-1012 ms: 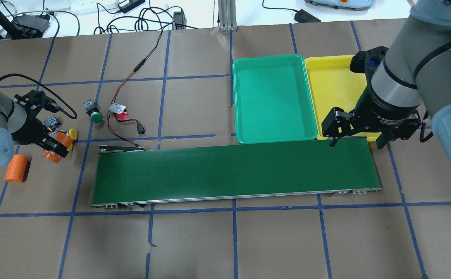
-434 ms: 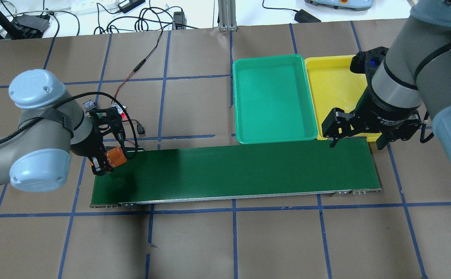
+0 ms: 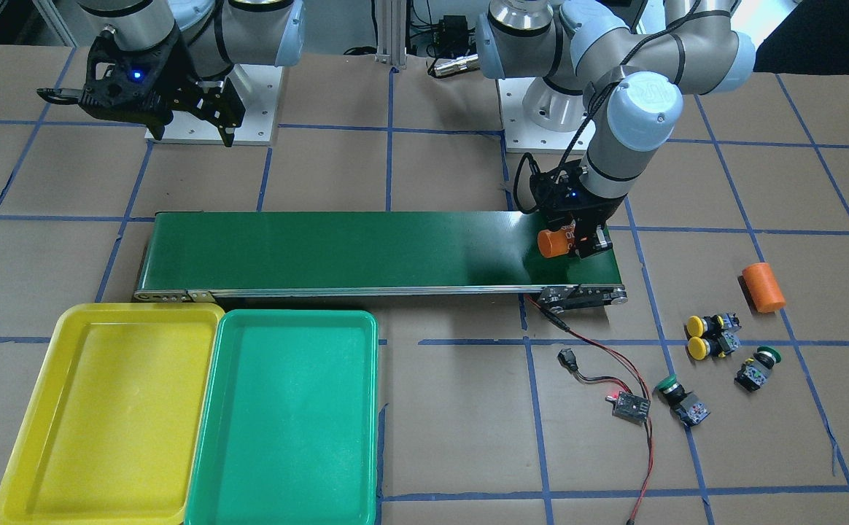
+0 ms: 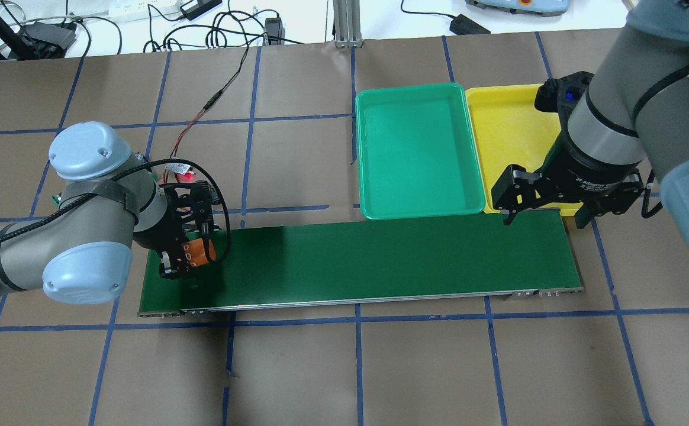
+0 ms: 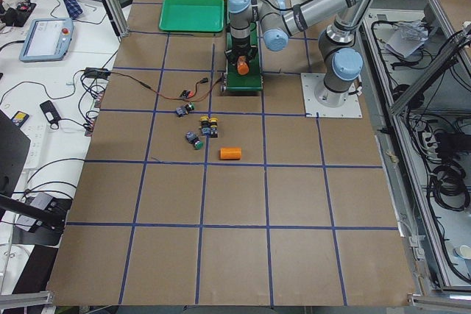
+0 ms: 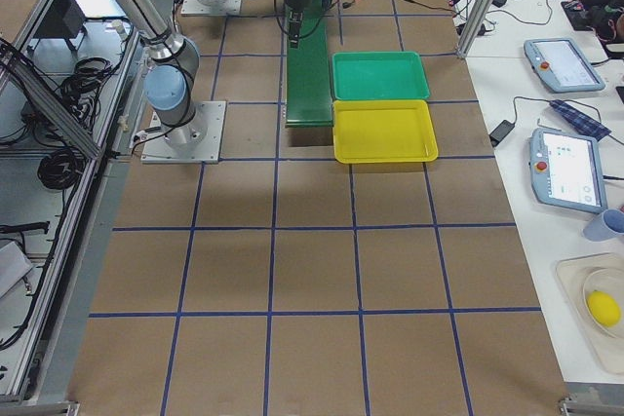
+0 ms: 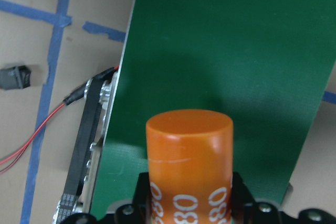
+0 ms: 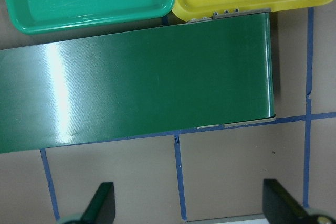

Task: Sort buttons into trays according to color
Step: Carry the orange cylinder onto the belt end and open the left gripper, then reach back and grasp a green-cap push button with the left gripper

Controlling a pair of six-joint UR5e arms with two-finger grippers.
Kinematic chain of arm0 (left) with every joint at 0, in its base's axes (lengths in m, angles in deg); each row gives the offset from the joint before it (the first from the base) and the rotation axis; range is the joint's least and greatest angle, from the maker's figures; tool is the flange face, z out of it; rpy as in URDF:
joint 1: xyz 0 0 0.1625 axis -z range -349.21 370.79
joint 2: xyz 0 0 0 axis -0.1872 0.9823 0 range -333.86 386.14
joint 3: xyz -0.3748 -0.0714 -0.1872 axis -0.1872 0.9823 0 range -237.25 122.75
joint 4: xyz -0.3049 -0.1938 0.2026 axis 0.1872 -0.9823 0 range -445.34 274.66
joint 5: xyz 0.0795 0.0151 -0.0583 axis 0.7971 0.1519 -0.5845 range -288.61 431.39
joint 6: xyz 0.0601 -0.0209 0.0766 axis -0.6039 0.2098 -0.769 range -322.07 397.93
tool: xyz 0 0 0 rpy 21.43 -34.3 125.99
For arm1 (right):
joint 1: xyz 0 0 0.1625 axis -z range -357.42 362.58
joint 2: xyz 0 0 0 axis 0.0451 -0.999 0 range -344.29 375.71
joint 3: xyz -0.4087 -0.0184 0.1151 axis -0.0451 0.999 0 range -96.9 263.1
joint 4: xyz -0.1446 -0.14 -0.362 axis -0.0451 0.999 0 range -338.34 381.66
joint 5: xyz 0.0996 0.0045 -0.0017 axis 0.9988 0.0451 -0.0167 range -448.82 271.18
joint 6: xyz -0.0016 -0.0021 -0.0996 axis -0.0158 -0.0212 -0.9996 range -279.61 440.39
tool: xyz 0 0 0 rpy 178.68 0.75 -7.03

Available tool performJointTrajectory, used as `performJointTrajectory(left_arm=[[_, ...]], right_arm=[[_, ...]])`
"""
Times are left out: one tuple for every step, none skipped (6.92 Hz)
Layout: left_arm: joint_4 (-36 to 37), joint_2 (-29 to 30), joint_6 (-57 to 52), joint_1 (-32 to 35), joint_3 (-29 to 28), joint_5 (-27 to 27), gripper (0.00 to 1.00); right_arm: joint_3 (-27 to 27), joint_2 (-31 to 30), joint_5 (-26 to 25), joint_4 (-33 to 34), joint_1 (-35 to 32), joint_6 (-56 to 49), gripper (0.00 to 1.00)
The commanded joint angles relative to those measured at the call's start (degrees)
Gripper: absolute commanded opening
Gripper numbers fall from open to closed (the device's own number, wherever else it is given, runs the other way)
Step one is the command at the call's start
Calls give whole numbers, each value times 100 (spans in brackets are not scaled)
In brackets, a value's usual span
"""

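orange cylinder (image 3: 552,243) in left claw (image 4: 189,259), belt (image 4: 380,260) end

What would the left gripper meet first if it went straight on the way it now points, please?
Probably the conveyor belt near its end, and the orange cylinder that the left gripper holds would touch it first.

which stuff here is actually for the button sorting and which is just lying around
For the job: two yellow-capped buttons, two green-capped buttons, yellow tray, green tray.
Lying about: loose orange cylinder, second orange cylinder in the left gripper, circuit board with red wires, conveyor belt.
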State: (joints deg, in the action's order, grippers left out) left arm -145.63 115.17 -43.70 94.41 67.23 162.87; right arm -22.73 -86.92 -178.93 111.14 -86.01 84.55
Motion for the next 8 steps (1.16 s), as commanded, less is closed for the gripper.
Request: performJointTrajectory(left_arm=[[131,-16,-80,-12,-46,-288,100],[-86,-182,-29,5,-334,-349,100],[-784,-114,-63,-160,-946,-298,100],[-1226,191,224,-545,-1726,-271,100],[-1231,647,862,-809,-2334,-314,100],[-1013,1234,1390,-838,-2732,-289,100],[-924,1797,2361,-960,-3119,-288,100],[-923,2220,3024,-1127,-3514,-297,100]], right_arm=[[1,-2,2,25,0,6,100],[1,-2,2,17,0,6,100],[1,-2,2,16,0,6,100],[-8,-2,2,16,0,6,100],[1,-2,2,8,0,6,100],[1,6,2,16,0,6,100],[-8,6,2,8,0,6,100],[-8,-2,2,-1,0,15,100]])
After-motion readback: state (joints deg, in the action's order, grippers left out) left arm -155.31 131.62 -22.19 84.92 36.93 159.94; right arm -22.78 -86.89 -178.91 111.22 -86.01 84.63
